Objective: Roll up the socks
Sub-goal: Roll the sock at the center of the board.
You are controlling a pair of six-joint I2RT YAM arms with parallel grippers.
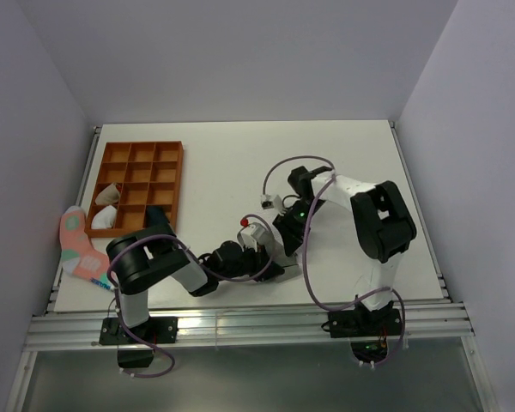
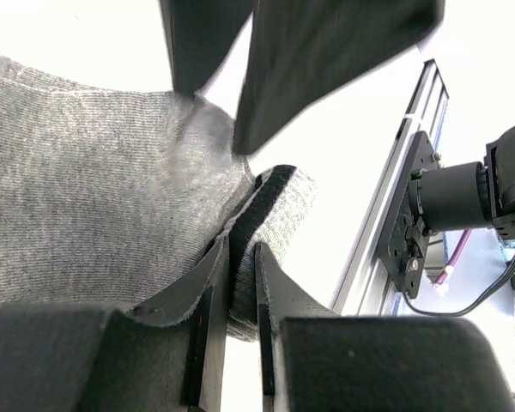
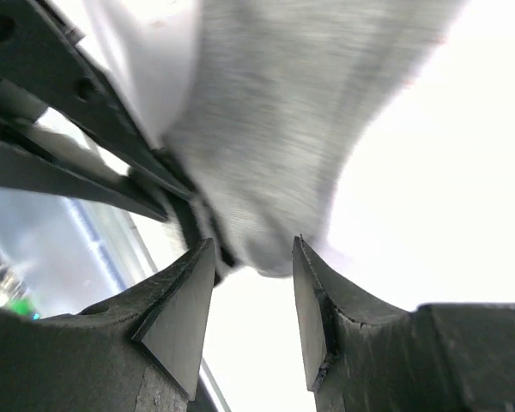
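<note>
Seen from above, both arms meet low at centre of the table (image 1: 240, 154), hiding the work. In the left wrist view, the left gripper (image 2: 240, 253) pinches the grey sock (image 2: 86, 197) by its dark cuff at lower centre, likely anchoring it for rolling. In the right wrist view, the right gripper (image 3: 253, 245) stands parted and empty, with the sock just beyond its tips.

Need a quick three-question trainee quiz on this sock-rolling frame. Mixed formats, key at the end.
1. True or false: the left tool is pinched on the dark cuff of the grey sock.
2. The right tool has its jaws: A) apart, gripping nothing; B) shut on the sock; C) shut and empty.
3. Fill in: the pale bundles sit in the orange ___.
Key: 1 true; 2 A; 3 tray.
</note>
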